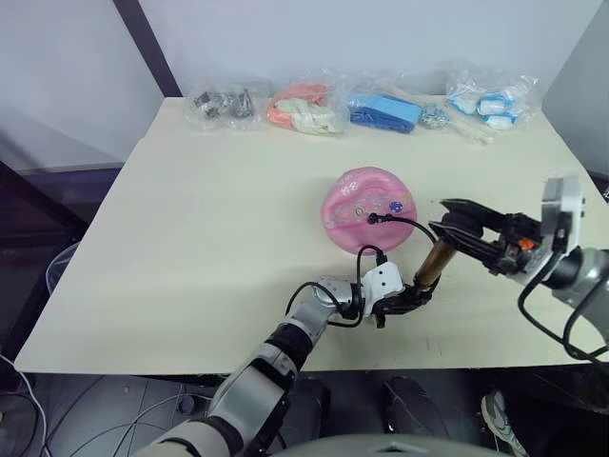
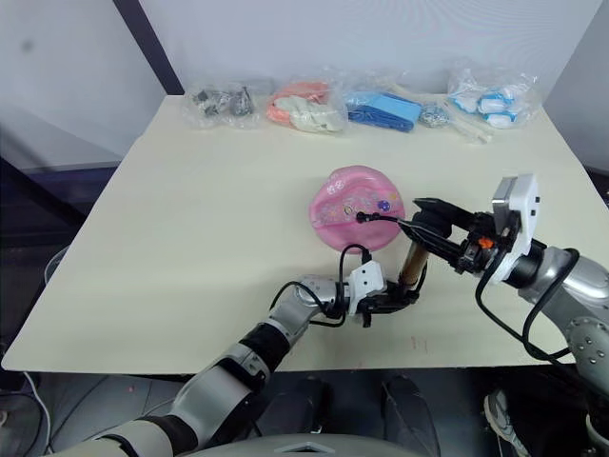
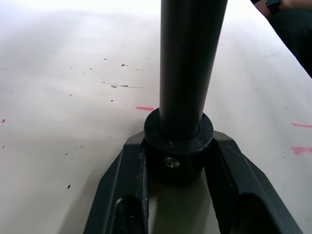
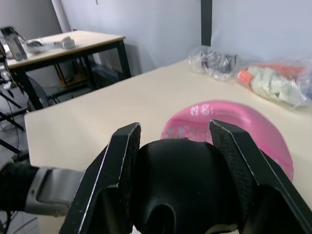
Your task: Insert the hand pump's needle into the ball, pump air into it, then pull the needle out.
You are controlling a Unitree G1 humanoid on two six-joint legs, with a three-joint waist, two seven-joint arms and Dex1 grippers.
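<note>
Pumping | left pincer clamped on gold-bronze metal hand pump base | right pincer clamped on black T-handle | dented pink rubber ball beyond | stroke straight, base steady.

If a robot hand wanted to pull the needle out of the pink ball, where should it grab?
Probably the small black fitting of the needle, where the hose meets the ball. Come from the front: the fitting sticks out of the ball's near side, so fingers can straddle it and pull straight out. The hose itself would likely just bend.
</note>
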